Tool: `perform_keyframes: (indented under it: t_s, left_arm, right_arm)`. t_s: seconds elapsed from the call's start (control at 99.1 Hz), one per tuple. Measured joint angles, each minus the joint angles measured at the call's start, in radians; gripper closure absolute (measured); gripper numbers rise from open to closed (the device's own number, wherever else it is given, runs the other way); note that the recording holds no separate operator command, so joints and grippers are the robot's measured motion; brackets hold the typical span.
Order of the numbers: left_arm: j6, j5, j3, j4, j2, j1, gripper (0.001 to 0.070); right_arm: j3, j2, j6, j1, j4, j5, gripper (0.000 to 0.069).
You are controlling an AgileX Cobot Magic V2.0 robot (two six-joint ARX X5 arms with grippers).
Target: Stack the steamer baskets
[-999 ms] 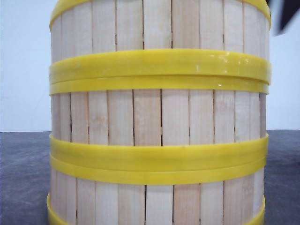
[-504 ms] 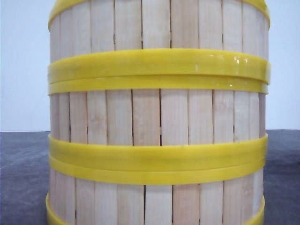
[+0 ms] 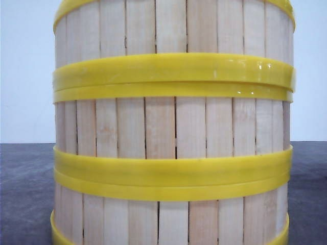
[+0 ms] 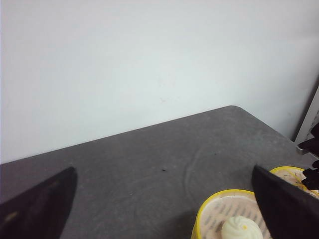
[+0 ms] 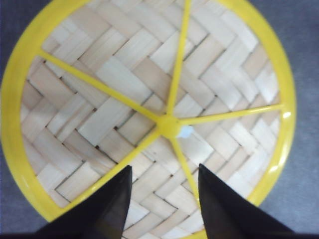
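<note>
Directly below the right gripper (image 5: 162, 199), whose black fingers stand parted and empty, lies a round yellow-rimmed steamer basket (image 5: 149, 114) with a woven bamboo top; left gripper (image 4: 164, 199) gapes wide, holding nothing.

Three steamer baskets (image 3: 173, 127) are stacked one on another on the counter (image 3: 25, 194), directly before the front camera, with the wall (image 3: 25, 71) behind. The middle basket is seated between the upper and lower ones, rims touching. The right gripper (image 5: 164, 199) is positioned above a woven lid (image 5: 149, 99), jaws apart. In the left wrist view, a basket holding a bun (image 4: 241, 229) stands beside another basket (image 4: 291, 177) near the counter's corner.
</note>
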Motion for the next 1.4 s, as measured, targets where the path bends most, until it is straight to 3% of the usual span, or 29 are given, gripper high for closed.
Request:
perform_keyframes:
  t_s: [0.504,1.12,1.311,1.402]
  left_arm:
    - [0.000,0.000,0.000,0.000,0.000,0.000,0.0015]
    - [0.000,0.000,0.000,0.000,0.000,0.000,0.0015]
    - [0.000,0.000,0.000,0.000,0.000,0.000,0.0015]
    - [0.000,0.000,0.000,0.000,0.000,0.000,0.0015]
  right_arm:
    - [0.000,0.103,0.000,-0.007,0.034,-0.018,0.0439]
    - [0.000,0.115,0.000,-0.031,0.121,0.005,0.0441]
    - [0.000,0.116,0.002,-0.049,0.127,-0.003,0.0584]
    - [0.000,0.116,0.005,-0.051,0.134,-0.004,0.0609]
